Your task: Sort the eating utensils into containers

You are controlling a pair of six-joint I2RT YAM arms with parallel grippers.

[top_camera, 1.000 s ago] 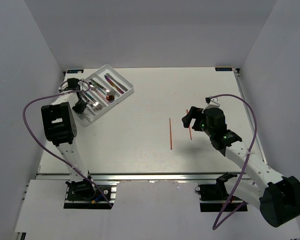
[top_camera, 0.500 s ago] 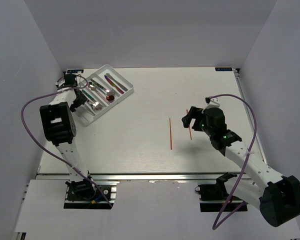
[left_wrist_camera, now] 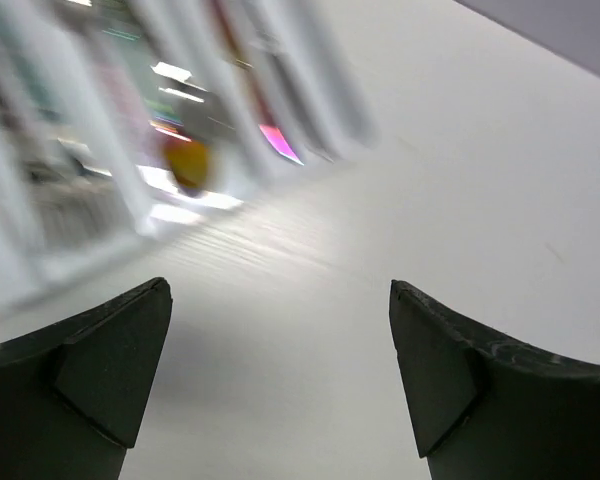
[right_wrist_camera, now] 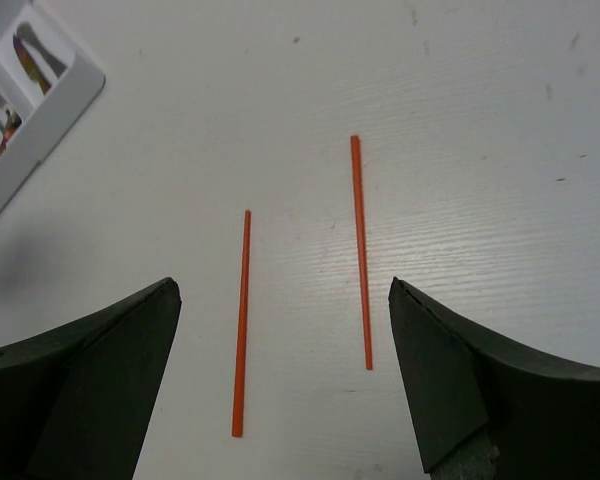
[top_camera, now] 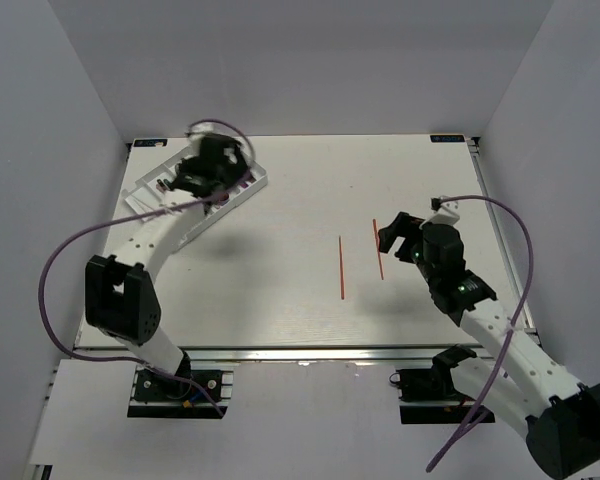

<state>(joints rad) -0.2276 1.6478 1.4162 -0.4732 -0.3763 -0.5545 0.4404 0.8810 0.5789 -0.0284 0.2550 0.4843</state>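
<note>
From above, the left arm [top_camera: 145, 240] has swung from the left side of the white plastic cutlery tray [top_camera: 140, 188] to over its far end. The left wrist view shows the left jaws spread and the tray's cutlery [left_wrist_camera: 188, 165] blurred. The right jaws, spread, frame two thin red sticks [right_wrist_camera: 360, 250] on the table [right_wrist_camera: 480, 120].

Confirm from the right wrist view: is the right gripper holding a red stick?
No, the right gripper is open and empty, and both red sticks lie flat on the table, clear of it.
</note>
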